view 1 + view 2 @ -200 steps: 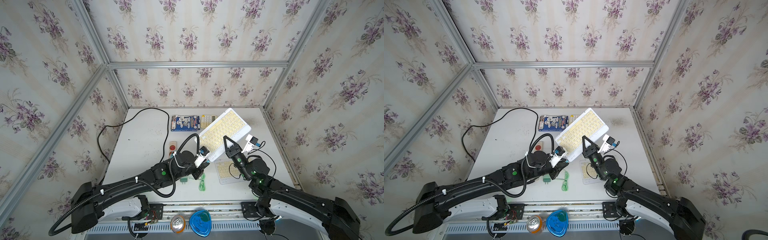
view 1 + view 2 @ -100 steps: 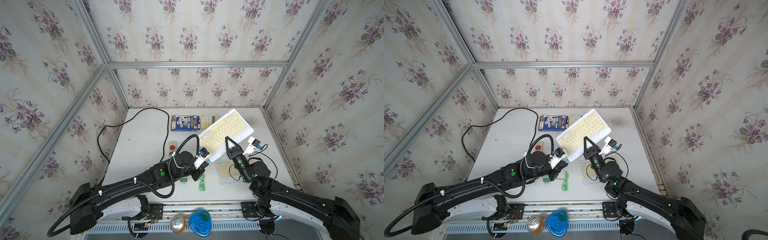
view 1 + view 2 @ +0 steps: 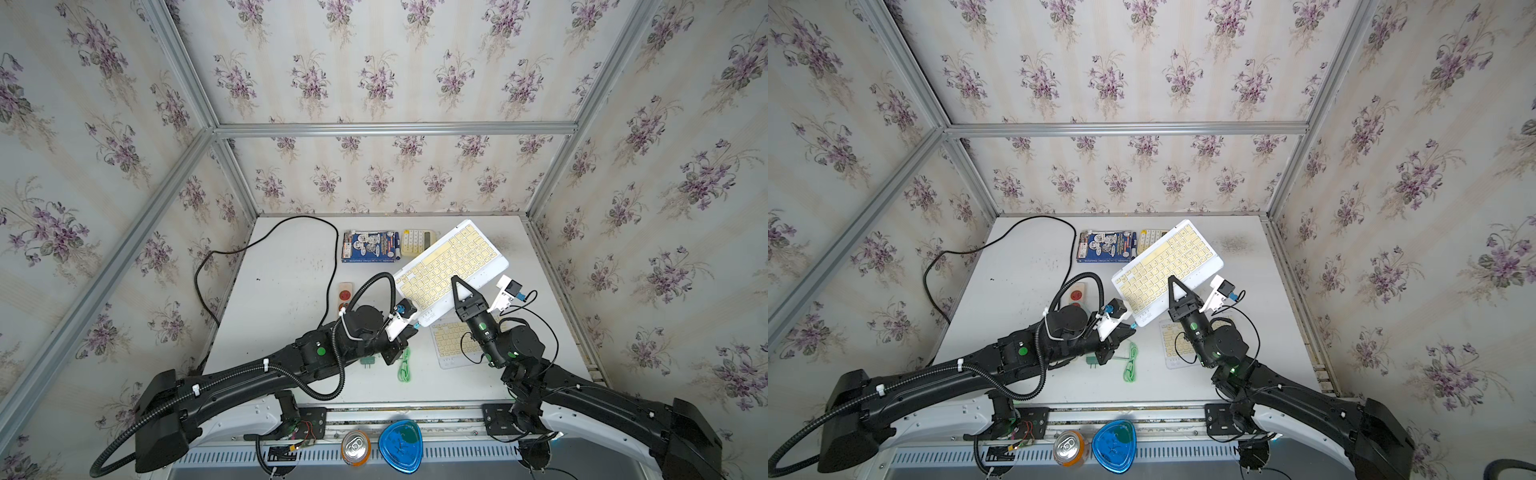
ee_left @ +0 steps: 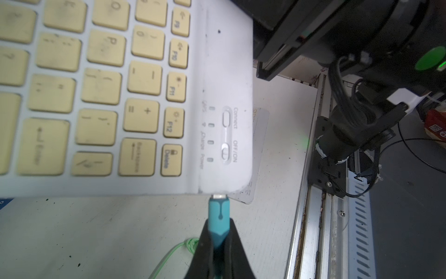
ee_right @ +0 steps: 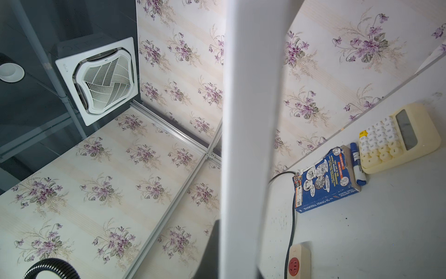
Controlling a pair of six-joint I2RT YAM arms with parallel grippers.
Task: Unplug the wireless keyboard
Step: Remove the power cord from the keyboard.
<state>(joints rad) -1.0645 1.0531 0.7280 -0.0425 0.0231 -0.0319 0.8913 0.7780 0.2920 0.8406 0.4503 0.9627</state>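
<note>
The white wireless keyboard (image 3: pixel 453 262) with yellowed keys hangs tilted above the table in both top views (image 3: pixel 1167 266). My right gripper (image 3: pixel 456 283) is shut on its near long edge; the right wrist view shows that edge (image 5: pixel 248 120) as a white band between the dark fingers. A teal cable plug (image 4: pixel 218 212) sticks out of the keyboard's corner by the OFF/ON switch, its silver tip at the port. My left gripper (image 4: pixel 218 225) is shut on that plug (image 3: pixel 415 326). The green cable (image 3: pixel 404 365) trails from it onto the table.
A second small keyboard (image 3: pixel 453 343) lies on the table under the right arm. A power strip (image 3: pixel 345 293) with a black cord (image 3: pixel 266 237), a blue book (image 3: pixel 368 247) and a cream calculator (image 3: pixel 415 241) lie behind. A can (image 3: pixel 355 446) stands on the front rail.
My left gripper's jaws have closed onto the teal plug. The right arm and the keyboard have shifted only slightly.
</note>
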